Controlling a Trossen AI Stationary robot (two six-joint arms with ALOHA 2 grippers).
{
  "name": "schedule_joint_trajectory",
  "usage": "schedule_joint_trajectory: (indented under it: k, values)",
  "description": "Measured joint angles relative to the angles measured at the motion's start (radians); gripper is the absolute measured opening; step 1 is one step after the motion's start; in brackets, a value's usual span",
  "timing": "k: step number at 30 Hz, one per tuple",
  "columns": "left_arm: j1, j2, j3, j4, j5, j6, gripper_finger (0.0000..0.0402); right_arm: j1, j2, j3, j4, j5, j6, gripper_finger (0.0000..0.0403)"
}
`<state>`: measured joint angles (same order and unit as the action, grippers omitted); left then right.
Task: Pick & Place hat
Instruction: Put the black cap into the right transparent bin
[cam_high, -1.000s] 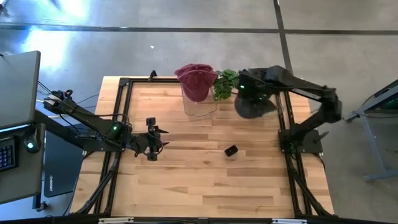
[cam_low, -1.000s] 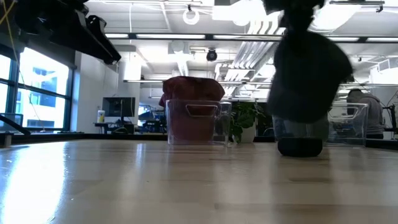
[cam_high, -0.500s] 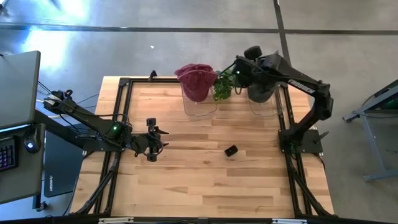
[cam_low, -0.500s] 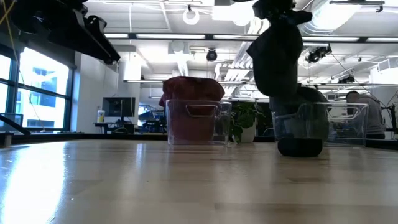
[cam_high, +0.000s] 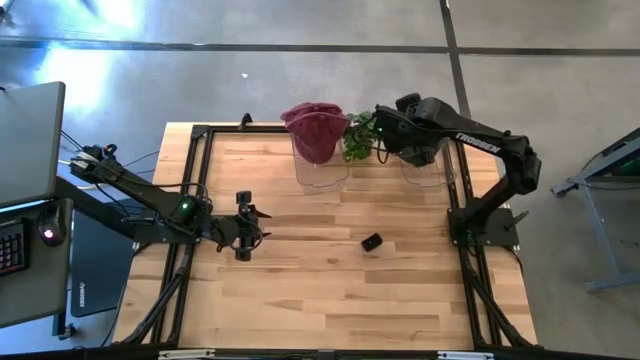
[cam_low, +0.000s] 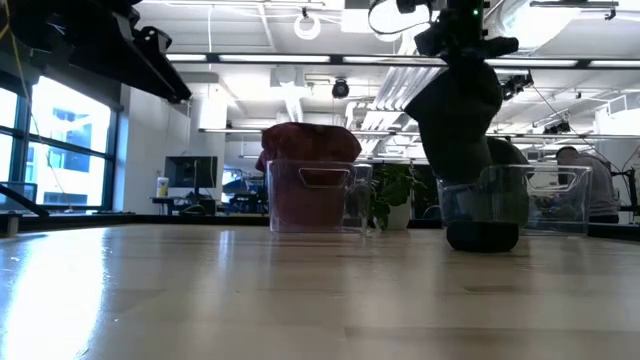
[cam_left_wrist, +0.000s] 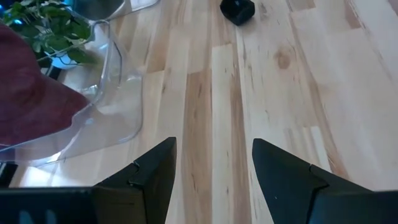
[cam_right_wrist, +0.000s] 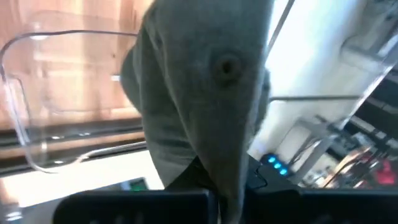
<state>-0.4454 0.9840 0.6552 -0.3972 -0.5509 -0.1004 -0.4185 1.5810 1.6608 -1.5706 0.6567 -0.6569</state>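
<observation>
A dark grey hat (cam_low: 455, 115) hangs in the air at the table's far right, with my right gripper (cam_low: 458, 45) shut on its top. It hangs over a clear bin (cam_high: 428, 170); its lower end (cam_low: 462, 178) is inside the bin, well below the rim. The crown button (cam_right_wrist: 227, 64) shows in the right wrist view. A maroon hat (cam_high: 317, 130) fills a second clear bin (cam_high: 322, 165) to the left. My left gripper (cam_left_wrist: 214, 168) hovers open over bare wood at the table's left, holding nothing. My right gripper pinches a bunched fold of the grey hat's cloth (cam_right_wrist: 214, 168) between its two fingers, coming at it slanting down from above. The hat hangs slack below the fingers, clear of the table, over the right bin.
A small black object (cam_high: 371, 242) lies on the wood near the table's middle. A green plant (cam_high: 362, 135) stands between the two bins. A black frame (cam_high: 200, 135) borders the tabletop. Bare wood lies toward the near edge.
My right gripper has rolled its wrist and carried the grey hat from the bin's near left corner toward the far edge. The hat has swung and turned, showing wide before and narrower now, and hangs over the bin.
</observation>
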Motion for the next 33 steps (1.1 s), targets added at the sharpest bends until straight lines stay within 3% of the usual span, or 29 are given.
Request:
schedule_joint_trajectory:
  k: [5,14,21,25,29,33]
  values:
    - [0.000,0.000,0.000,-0.011,0.011,-0.010,0.0205,-0.013,-0.009,-0.041,-0.001,0.010,0.078,0.0005]
    - [0.000,0.000,0.000,-0.019,0.010,-0.010,0.0205,0.007,-0.021,0.092,0.000,-0.104,0.179,0.0003]
    - [0.000,0.000,0.000,-0.017,-0.023,-0.010,0.0205,-0.052,-0.031,0.129,0.000,-0.056,0.322,0.0001]
    - [0.000,0.000,0.000,-0.012,-0.046,-0.010,0.0204,-0.112,-0.063,0.114,0.001,0.018,0.268,0.0001]
    - [0.000,0.000,0.000,-0.002,-0.059,0.001,0.0204,-0.141,-0.110,0.046,-0.002,-0.124,0.247,0.0001]
    - [0.000,0.000,0.000,0.021,-0.101,0.049,0.0204,-0.141,-0.159,-0.084,0.000,-0.189,0.266,0.0001]
